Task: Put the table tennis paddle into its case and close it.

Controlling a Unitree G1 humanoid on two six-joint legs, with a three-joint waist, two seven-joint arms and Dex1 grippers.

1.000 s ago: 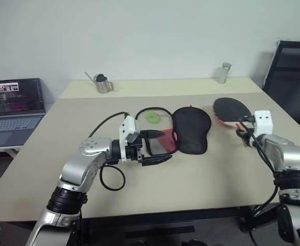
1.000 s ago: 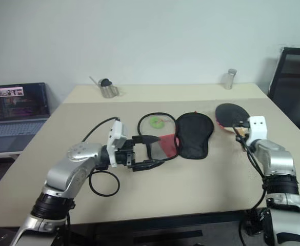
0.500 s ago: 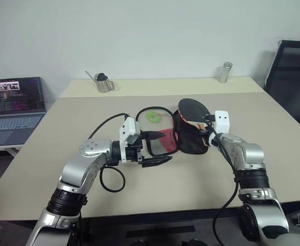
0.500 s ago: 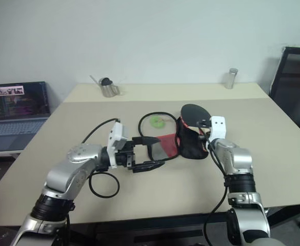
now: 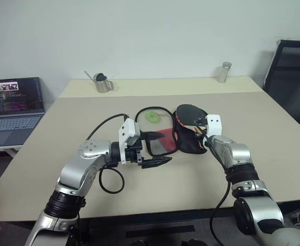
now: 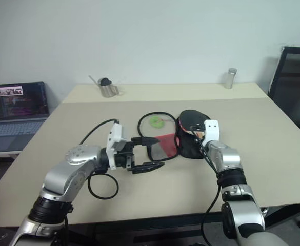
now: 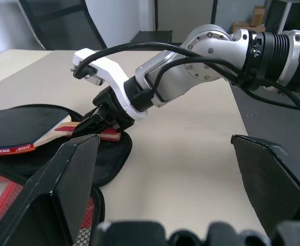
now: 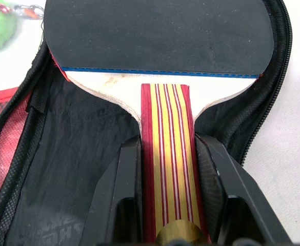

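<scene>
The table tennis paddle (image 8: 157,31) has a black face and a striped wooden handle (image 8: 167,133). My right gripper (image 8: 167,147) is shut on that handle. The paddle's head (image 5: 191,111) hangs just over the open black half of the case (image 5: 189,142), at mid-table. The case's red mesh flap (image 5: 162,144) lies folded open to the left, with a small green tag (image 5: 152,116) inside its far end. My left gripper (image 5: 166,146) points right, open wide, with its fingers well above the table. The left wrist view also shows the paddle (image 7: 21,128) and the right gripper (image 7: 101,120).
A small metal watering can (image 5: 103,83) and a metal cylinder (image 5: 223,73) stand along the table's far edge. A laptop (image 5: 14,107) sits on a side table at the left. A black chair (image 5: 293,72) stands at the right.
My right gripper has carried the paddle leftward from the table's right side to just over the open case, and lowered it slightly. The left arm has stayed put.
</scene>
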